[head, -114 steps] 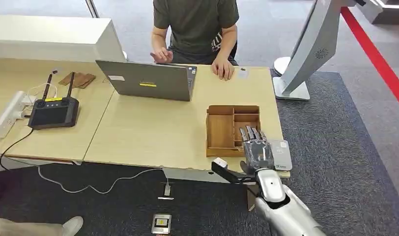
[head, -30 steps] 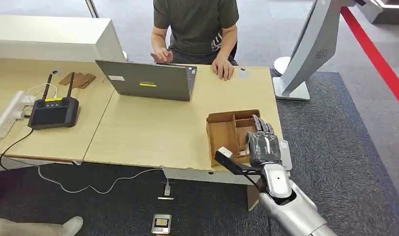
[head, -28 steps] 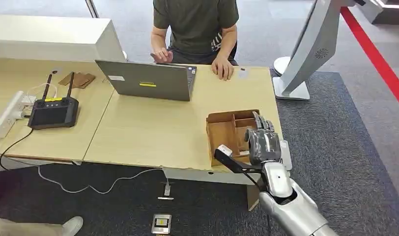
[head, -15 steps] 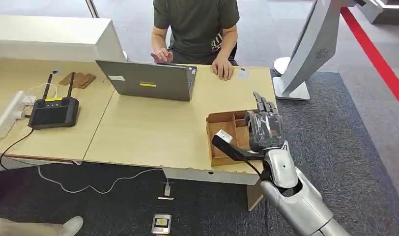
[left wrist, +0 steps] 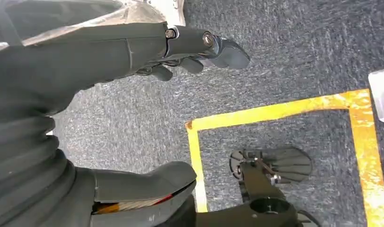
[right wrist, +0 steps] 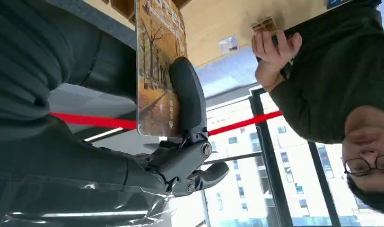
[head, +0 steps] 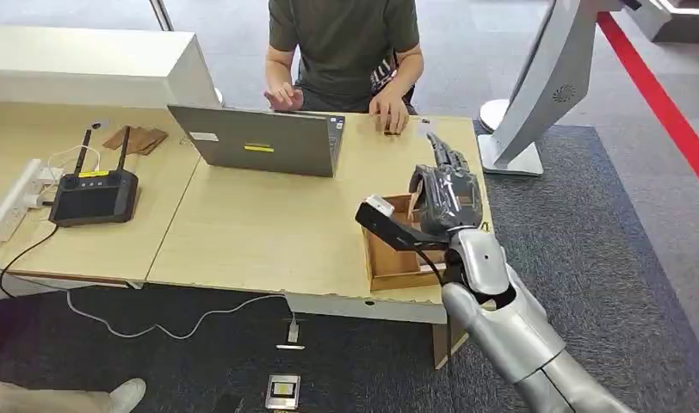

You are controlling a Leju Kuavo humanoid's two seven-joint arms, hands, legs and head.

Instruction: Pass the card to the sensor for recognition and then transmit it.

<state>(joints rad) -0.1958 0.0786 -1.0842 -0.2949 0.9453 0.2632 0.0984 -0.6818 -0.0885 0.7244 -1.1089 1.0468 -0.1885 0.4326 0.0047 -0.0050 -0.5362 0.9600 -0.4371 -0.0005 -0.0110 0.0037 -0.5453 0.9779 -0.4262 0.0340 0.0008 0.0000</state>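
Observation:
My right hand (head: pixel 445 194) hangs above the far right part of the wooden tray (head: pixel 387 262), fingers pointing towards the person across the table. In the right wrist view it holds a card (right wrist: pixel 157 71) printed with autumn trees, a finger (right wrist: pixel 187 94) pressed on the card's face and the thumb behind it. The hand's back hides all but an edge of the card in the head view. The person's hand (head: pixel 389 107) rests at the far table edge beside a small pale tag (head: pixel 426 127). My left hand (left wrist: pixel 62 71) hangs over the grey carpet, fingers apart, holding nothing.
A grey laptop (head: pixel 260 138) stands open before the person. A black controller with antennas (head: pixel 95 196) and cables lie at the table's left. A white stand's base (head: pixel 510 151) sits on the carpet past the table's right end.
My right hand has risen from the tray's near right corner and moved forward over the tray towards the person, the arm stretching out.

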